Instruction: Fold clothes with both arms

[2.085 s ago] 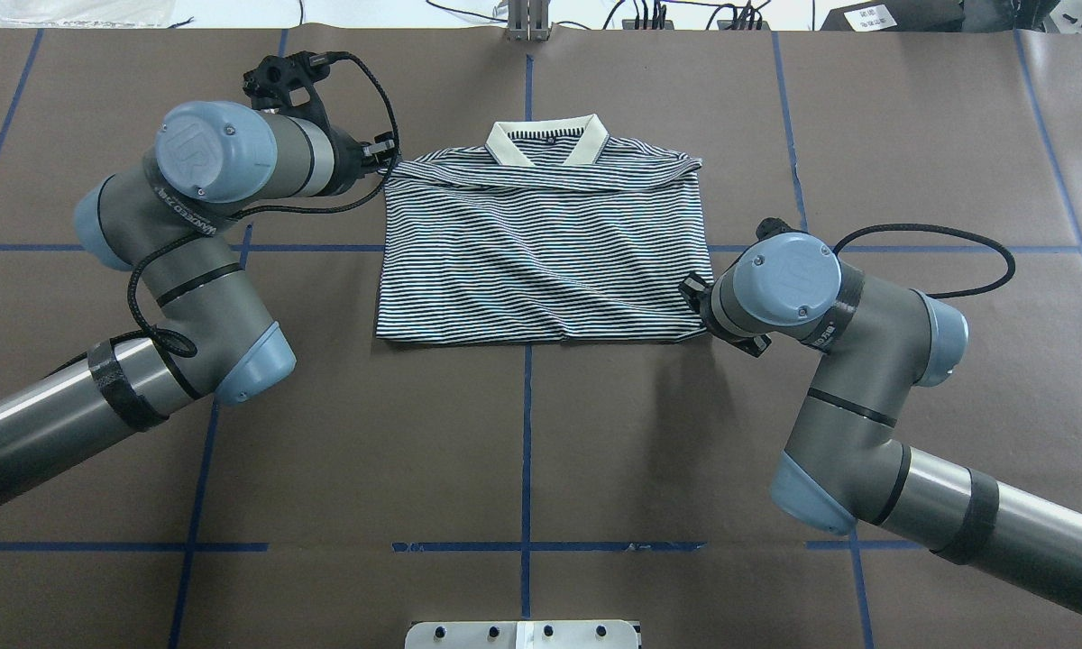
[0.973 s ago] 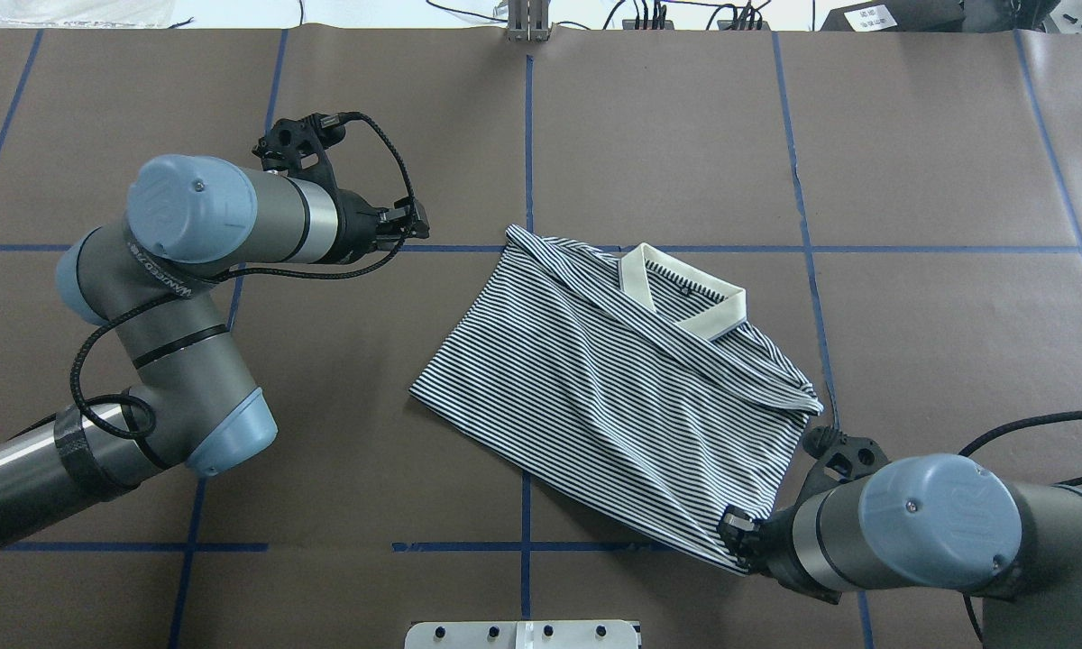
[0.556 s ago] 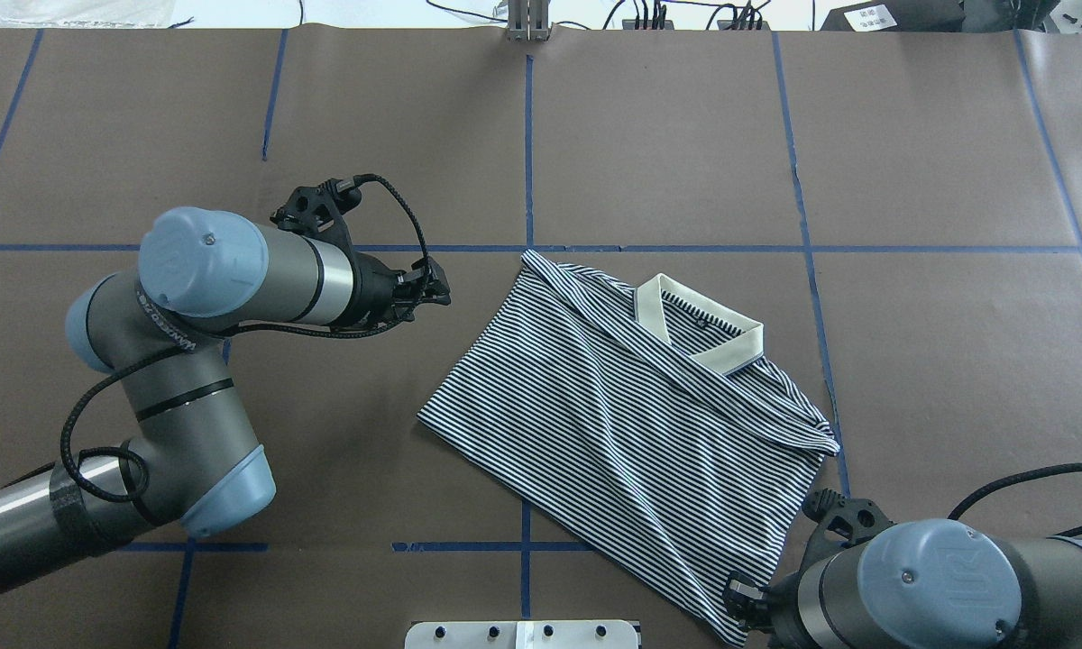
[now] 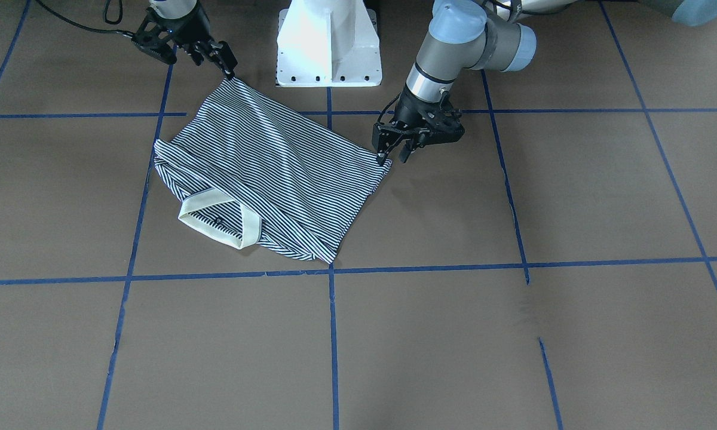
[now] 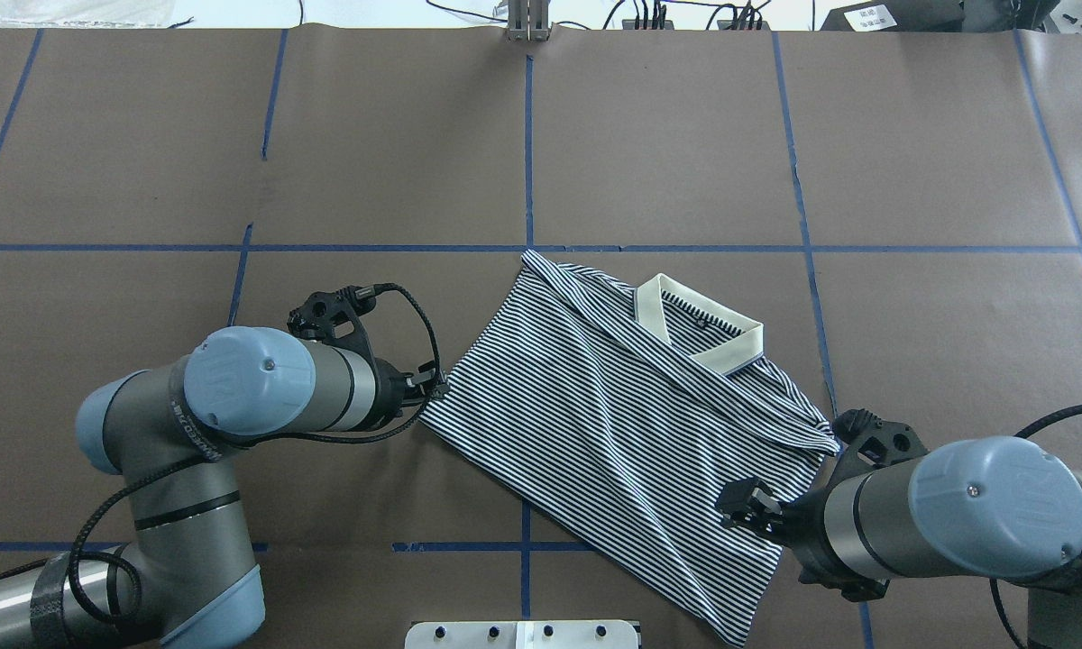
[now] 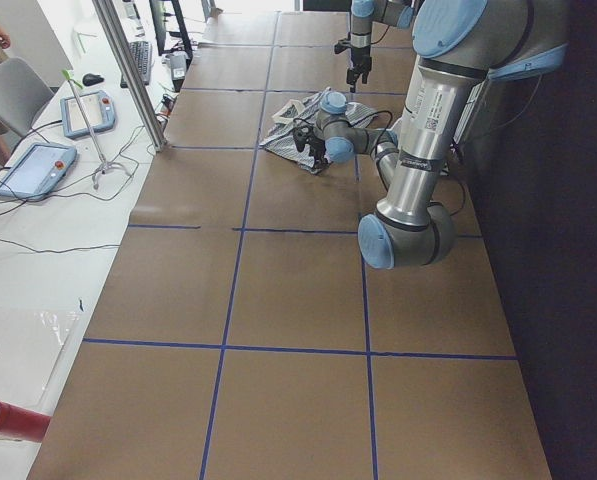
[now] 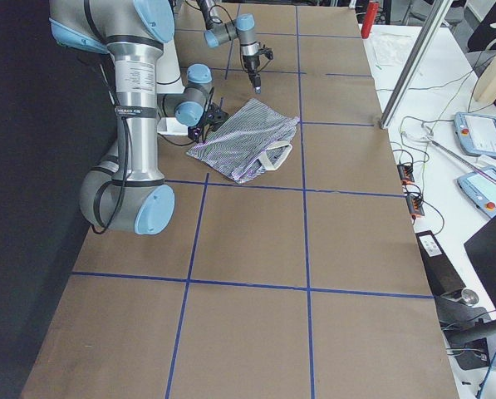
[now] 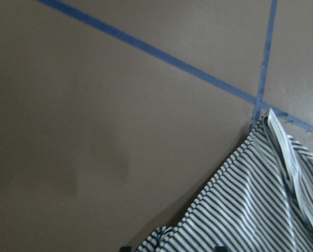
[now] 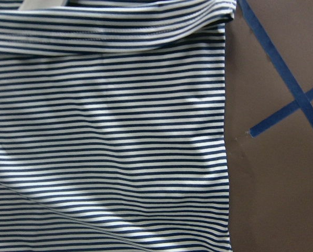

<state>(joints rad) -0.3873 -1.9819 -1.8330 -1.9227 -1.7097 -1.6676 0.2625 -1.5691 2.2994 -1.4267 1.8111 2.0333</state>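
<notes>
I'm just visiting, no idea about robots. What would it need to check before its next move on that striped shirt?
1. Is the shirt lying flat on the table? Ok, with some wrinkles.
2. Is the left gripper open? Ok.
3. Is a shirt corner inside its jaws? Ok, going by the left wrist view.
4. Is the right gripper off the cloth? Ok, it hangs above the shirt.
5. Is the collar uncovered? Ok.
6. Is the shirt square to the tape lines? Not ok, it lies skewed.
</notes>
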